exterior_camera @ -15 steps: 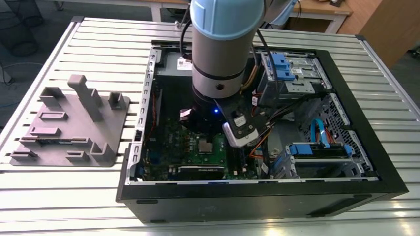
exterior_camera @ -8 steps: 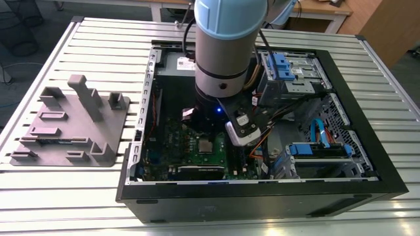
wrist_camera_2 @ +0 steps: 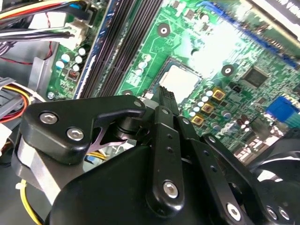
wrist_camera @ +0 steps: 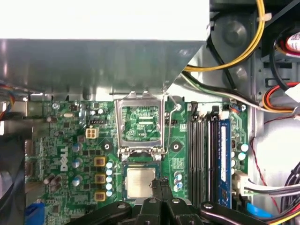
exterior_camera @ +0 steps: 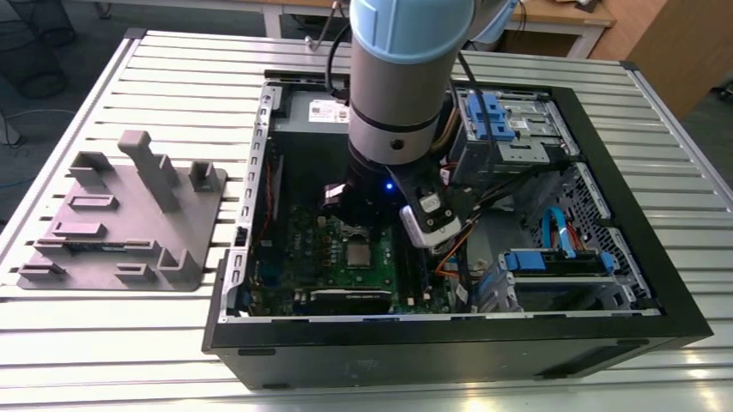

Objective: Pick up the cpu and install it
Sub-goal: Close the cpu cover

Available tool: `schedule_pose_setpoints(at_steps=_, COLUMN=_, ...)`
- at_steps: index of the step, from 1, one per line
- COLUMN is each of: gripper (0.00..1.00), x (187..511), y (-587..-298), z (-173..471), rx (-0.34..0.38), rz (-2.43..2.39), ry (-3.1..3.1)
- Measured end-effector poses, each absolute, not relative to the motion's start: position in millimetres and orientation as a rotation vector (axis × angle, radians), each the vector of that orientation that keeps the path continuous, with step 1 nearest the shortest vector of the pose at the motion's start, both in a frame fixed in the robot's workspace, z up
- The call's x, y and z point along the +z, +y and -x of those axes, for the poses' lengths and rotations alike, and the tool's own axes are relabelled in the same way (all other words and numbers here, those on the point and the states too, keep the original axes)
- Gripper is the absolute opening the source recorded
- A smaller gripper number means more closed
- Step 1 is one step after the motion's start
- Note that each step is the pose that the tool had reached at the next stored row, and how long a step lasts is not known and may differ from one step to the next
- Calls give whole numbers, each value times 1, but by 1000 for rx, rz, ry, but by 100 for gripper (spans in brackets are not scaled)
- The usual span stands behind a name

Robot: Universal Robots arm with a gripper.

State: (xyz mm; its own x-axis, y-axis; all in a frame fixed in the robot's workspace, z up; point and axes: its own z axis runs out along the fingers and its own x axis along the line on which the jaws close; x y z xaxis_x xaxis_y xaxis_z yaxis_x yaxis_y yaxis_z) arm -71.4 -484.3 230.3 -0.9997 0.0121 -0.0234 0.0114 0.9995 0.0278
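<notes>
The cpu, a small silvery square chip, lies flat in its socket on the green motherboard. In the exterior view the cpu sits just below the arm's wrist. The silver socket frame stands swung open beside it. My gripper hangs directly over the edge of the cpu, its two black fingers pressed together and shut with nothing between them. In the second wrist view the ridged fingertip ends next to the cpu.
The open computer case lies on a slatted metal table. A grey plastic tray with upright posts sits at the exterior view's left. Memory slots, loose cables and drive cages crowd the board.
</notes>
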Motion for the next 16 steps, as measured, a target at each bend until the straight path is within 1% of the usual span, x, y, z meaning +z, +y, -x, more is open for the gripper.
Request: schedule_pose_setpoints(at_steps=16, gripper=11, x=230, y=-481, z=66, rx=43, rz=-18, ry=3118)
